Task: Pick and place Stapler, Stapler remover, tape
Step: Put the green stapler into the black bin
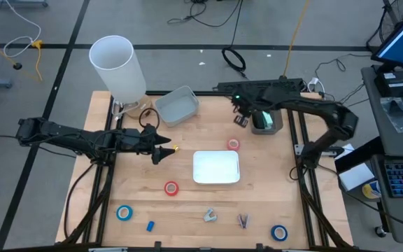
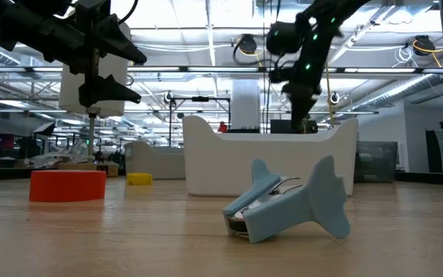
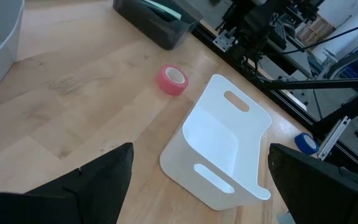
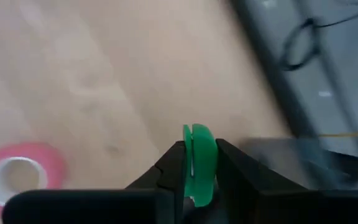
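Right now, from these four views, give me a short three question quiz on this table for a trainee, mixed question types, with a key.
1. True or false: the right gripper is empty.
2. How many blue tape rolls lie on the table in the high view?
3. The white bin lies: A) under the white cylinder, B) mid-table beside a red tape roll, C) off the table.

Key:
1. False; its fingers are shut on a small green piece.
2. Two: one near the left front, one near the right front.
3. B. The left gripper waits left of it, fingers open.
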Robot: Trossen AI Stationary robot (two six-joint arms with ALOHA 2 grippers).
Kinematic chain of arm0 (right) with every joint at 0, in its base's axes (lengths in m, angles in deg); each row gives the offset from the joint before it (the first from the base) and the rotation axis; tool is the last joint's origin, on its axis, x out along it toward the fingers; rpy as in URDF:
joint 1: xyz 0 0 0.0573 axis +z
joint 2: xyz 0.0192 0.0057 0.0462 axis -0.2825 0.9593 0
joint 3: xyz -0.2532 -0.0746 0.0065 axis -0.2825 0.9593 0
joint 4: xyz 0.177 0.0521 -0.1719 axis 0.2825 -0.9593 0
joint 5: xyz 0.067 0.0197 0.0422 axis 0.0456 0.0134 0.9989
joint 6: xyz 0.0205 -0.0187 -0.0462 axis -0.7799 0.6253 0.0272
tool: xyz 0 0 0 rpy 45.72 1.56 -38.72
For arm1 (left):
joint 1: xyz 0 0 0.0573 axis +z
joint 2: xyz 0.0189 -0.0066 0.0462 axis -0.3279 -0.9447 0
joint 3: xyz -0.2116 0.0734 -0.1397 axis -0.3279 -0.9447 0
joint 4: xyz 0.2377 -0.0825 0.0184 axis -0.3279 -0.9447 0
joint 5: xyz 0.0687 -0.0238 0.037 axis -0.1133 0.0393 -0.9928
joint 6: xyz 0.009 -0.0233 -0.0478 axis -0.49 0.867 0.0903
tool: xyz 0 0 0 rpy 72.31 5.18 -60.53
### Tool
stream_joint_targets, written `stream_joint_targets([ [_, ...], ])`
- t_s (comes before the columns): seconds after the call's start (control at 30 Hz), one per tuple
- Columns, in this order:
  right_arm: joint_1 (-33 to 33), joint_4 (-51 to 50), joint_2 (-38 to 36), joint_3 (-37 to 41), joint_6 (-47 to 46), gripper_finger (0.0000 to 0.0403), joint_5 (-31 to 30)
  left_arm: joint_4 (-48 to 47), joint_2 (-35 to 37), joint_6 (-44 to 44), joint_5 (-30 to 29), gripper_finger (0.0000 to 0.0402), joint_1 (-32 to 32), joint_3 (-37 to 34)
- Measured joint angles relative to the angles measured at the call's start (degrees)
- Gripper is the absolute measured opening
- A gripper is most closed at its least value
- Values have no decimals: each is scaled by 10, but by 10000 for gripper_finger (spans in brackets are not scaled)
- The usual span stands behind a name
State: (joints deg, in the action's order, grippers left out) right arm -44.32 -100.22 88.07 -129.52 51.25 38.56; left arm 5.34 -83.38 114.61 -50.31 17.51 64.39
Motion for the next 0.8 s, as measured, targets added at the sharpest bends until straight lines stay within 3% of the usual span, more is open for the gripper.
stream_joint_targets([
  [0.13, -20, -49, -53, 0, -22, 67, -47, 0, 0, 0, 0, 365, 0, 0],
  [0.4, -103, -124, -89, 33, -116, 67, -45, 15, 0, 0, 0, 365, 0, 0],
  [0.8, -169, -82, -90, 152, -135, 72, -12, 26, 0, 0, 1, 365, 0, 0],
])
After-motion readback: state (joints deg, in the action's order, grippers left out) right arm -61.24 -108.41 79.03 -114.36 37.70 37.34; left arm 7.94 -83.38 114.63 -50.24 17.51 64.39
